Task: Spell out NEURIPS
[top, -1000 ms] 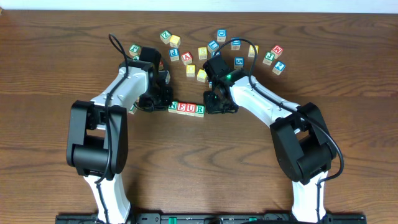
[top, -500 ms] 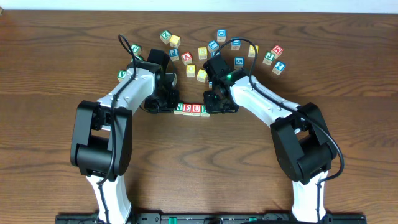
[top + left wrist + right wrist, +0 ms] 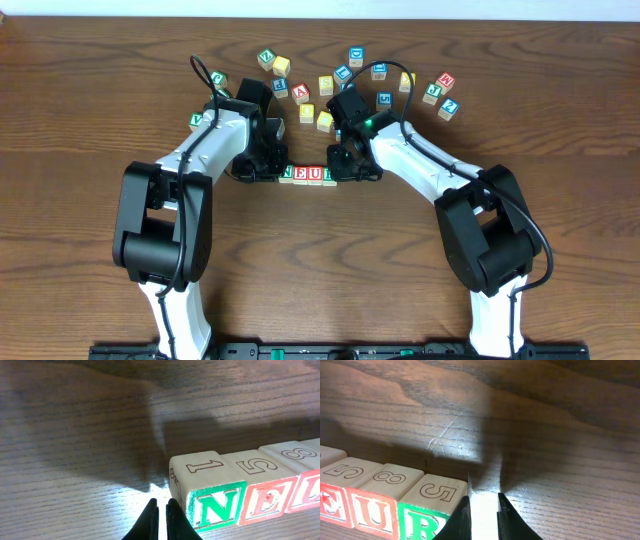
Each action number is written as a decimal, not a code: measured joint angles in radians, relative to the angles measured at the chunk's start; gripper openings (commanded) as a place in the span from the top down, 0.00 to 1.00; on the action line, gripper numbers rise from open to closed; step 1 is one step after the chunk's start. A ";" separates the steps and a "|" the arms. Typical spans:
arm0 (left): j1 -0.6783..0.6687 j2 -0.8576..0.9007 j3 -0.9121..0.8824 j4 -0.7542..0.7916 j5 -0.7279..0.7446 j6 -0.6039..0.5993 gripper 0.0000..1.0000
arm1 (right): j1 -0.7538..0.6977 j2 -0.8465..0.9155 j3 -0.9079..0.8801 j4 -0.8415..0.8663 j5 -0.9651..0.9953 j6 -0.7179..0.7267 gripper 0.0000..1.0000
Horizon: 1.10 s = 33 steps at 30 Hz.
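A row of wooden cubes point(image 3: 306, 175) reads N, E, U, R on the table between my two grippers. In the left wrist view the green N cube point(image 3: 215, 505) is at the row's left end, with the red E point(image 3: 267, 502) and U point(image 3: 310, 492) beyond it. My left gripper point(image 3: 160, 510) is shut and empty, its tips against the N cube's outer side. In the right wrist view the green R cube point(image 3: 427, 510) ends the row. My right gripper point(image 3: 482, 510) is nearly shut and empty, with one finger against the R cube. I cannot read all the letters on the loose cubes.
Several loose letter cubes lie scattered behind the row, among them yellow cubes point(image 3: 324, 121), a blue cube point(image 3: 384, 99) and a red cube point(image 3: 446, 80). Both arms point(image 3: 200, 150) reach in from the near side. Bare wood table point(image 3: 320, 260) lies in front of the row.
Since one second ago my left gripper has moved right against the N cube and the row has slid slightly right against my right gripper. Nothing has moved much in the last half second.
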 measured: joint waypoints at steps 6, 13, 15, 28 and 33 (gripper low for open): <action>0.011 0.000 0.006 -0.031 -0.043 0.008 0.92 | -0.016 0.000 0.000 -0.003 -0.003 0.000 0.87; 0.081 -0.046 0.068 -0.016 -0.064 0.033 0.92 | -0.074 0.000 0.000 -0.005 0.003 -0.007 0.83; 0.087 -0.082 0.072 0.027 -0.063 0.045 0.92 | -0.072 0.000 -0.003 0.010 0.029 -0.008 0.83; -0.032 -0.093 0.080 0.157 -0.079 -0.035 0.92 | -0.066 0.000 -0.019 0.029 0.071 -0.011 0.81; -0.022 -0.093 0.080 0.146 -0.103 -0.061 0.92 | -0.066 0.000 -0.019 0.026 0.071 -0.012 0.81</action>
